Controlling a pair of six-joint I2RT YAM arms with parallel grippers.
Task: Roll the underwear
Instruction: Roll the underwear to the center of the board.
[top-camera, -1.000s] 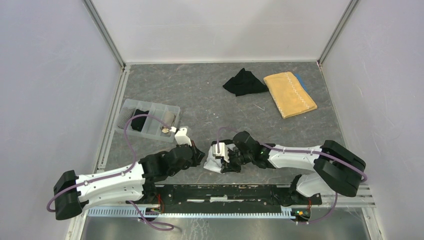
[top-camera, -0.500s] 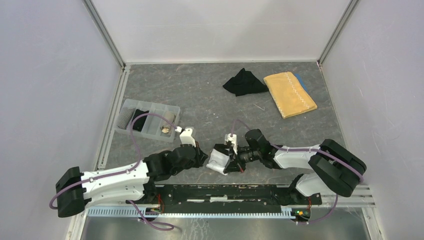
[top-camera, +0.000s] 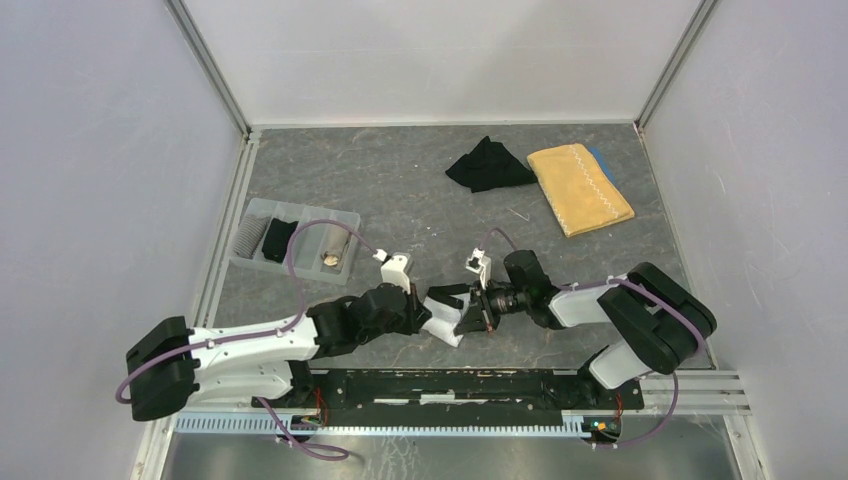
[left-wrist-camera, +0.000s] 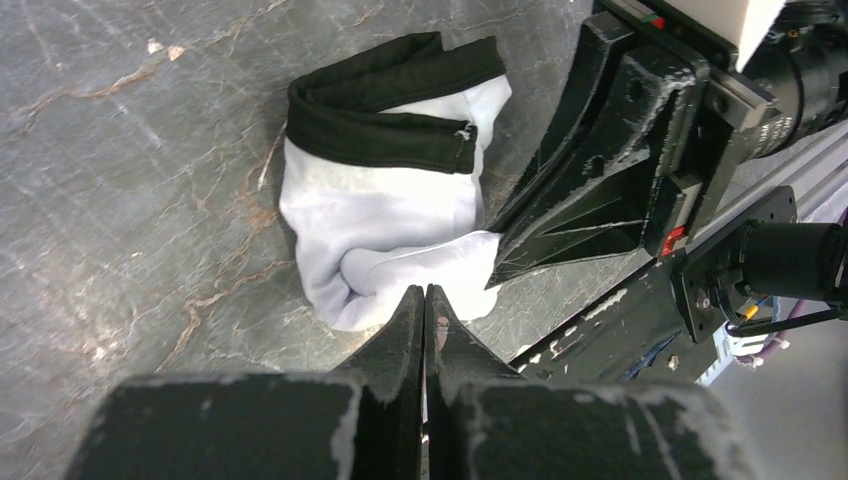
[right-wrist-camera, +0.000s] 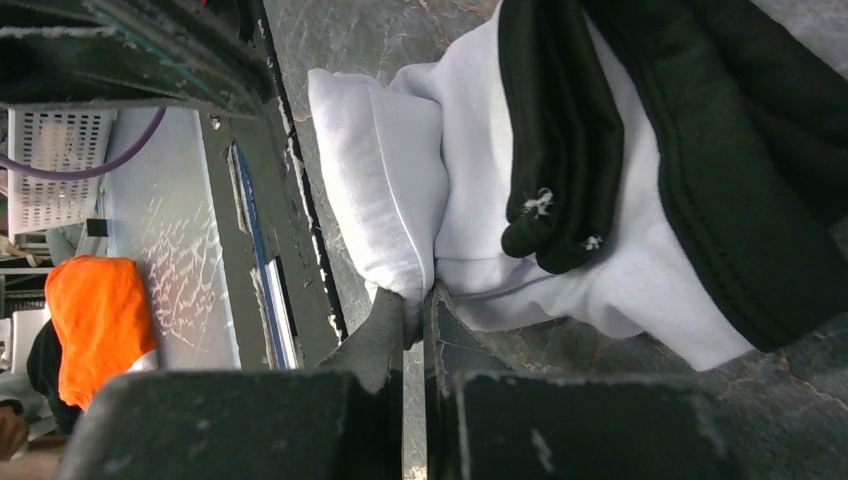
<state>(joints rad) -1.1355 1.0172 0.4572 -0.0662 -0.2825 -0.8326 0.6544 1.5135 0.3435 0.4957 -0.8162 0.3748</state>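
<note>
The half-rolled white underwear (top-camera: 447, 320) lies by the table's (top-camera: 400, 180) front edge, waistband (left-wrist-camera: 385, 150) end pointing away, between the right gripper (right-wrist-camera: 421, 296), pinched on a white fold, and the left gripper (left-wrist-camera: 424, 293), closed tight and hovering just above the cloth.

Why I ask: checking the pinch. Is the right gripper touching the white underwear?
Touching. The right wrist view shows the right gripper shut, its tips pinching a fold of the white underwear.
</note>
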